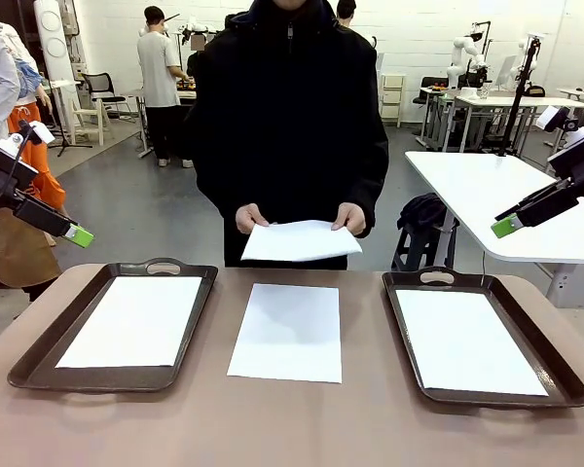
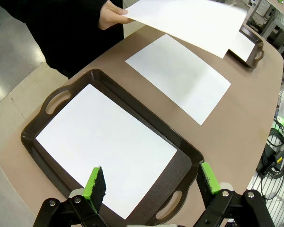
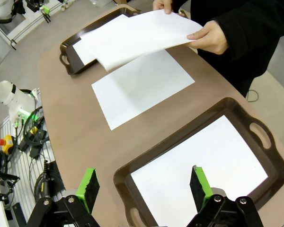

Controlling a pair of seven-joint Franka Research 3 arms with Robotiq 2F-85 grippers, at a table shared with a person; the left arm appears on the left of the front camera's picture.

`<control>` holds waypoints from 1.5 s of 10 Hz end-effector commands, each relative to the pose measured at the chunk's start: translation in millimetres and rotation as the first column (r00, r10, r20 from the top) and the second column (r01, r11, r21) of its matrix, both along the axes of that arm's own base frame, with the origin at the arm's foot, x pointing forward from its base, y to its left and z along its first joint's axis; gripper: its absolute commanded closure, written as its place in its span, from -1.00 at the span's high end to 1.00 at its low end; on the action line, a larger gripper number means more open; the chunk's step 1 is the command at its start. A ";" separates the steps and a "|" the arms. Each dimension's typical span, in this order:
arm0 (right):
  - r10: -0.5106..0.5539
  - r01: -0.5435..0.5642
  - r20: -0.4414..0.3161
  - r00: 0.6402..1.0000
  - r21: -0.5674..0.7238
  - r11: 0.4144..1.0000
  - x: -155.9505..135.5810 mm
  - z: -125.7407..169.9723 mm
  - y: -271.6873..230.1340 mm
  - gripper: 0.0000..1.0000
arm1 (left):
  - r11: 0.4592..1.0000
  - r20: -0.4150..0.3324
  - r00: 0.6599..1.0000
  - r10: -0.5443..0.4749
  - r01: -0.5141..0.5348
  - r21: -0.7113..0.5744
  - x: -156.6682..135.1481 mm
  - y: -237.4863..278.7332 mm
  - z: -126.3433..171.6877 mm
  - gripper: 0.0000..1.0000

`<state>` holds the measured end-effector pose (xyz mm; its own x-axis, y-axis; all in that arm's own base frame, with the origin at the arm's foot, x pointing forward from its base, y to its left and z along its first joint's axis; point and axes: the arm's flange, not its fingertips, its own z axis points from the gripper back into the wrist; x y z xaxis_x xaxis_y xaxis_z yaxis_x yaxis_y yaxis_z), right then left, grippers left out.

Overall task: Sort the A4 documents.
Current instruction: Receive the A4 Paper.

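One white A4 sheet (image 1: 286,331) lies flat on the brown table between two dark trays. Another sheet (image 1: 132,320) rests in the left tray (image 1: 34,362), and a third (image 1: 467,341) in the right tray (image 1: 399,316). A person in black at the far side holds a further sheet (image 1: 300,240) in both hands above the table's far edge. My left gripper (image 2: 151,184) hangs open above the left tray's near end; it also shows raised at the left (image 1: 78,234). My right gripper (image 3: 144,184) is open above the right tray, raised at the right (image 1: 507,226).
The brown table (image 1: 292,428) has rounded corners and bare strips along its front edge and between the trays. A white table (image 1: 506,195) stands behind on the right. Cables and gear sit on a ribbed metal platform beside the table (image 3: 23,142).
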<state>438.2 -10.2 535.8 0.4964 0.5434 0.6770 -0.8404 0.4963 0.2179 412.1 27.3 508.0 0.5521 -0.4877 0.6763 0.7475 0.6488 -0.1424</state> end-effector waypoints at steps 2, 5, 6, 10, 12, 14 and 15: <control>-0.002 0.002 0.004 1.000 -0.005 1.000 0.7 0.0 0.7 1.00 | 1.000 0.003 1.000 -0.008 0.008 0.013 -1.2 0.1 -0.9 1.00; -0.002 0.002 0.004 1.000 -0.005 1.000 0.7 0.0 0.7 1.00 | 1.000 0.003 1.000 -0.008 0.008 0.013 -1.2 0.1 -0.9 1.00; -0.002 0.002 0.004 1.000 -0.005 1.000 0.7 0.0 0.7 1.00 | 1.000 0.003 1.000 -0.008 0.008 0.013 -1.2 0.1 -0.9 1.00; -0.002 0.002 0.004 1.000 -0.005 1.000 0.7 0.0 0.7 1.00 | 1.000 0.003 1.000 -0.008 0.008 0.013 -1.2 0.1 -0.9 1.00; -0.002 0.002 0.004 1.000 -0.005 1.000 0.7 0.0 0.7 1.00 | 1.000 0.003 1.000 -0.008 0.008 0.013 -1.2 0.1 -0.9 1.00; -0.002 0.002 0.004 1.000 -0.005 1.000 0.7 0.0 0.7 1.00 | 1.000 0.003 1.000 -0.008 0.008 0.013 -1.2 0.1 -0.9 1.00; -0.002 0.002 0.004 1.000 -0.005 1.000 0.7 0.0 0.7 1.00 | 1.000 0.003 1.000 -0.008 0.008 0.013 -1.2 0.1 -0.9 1.00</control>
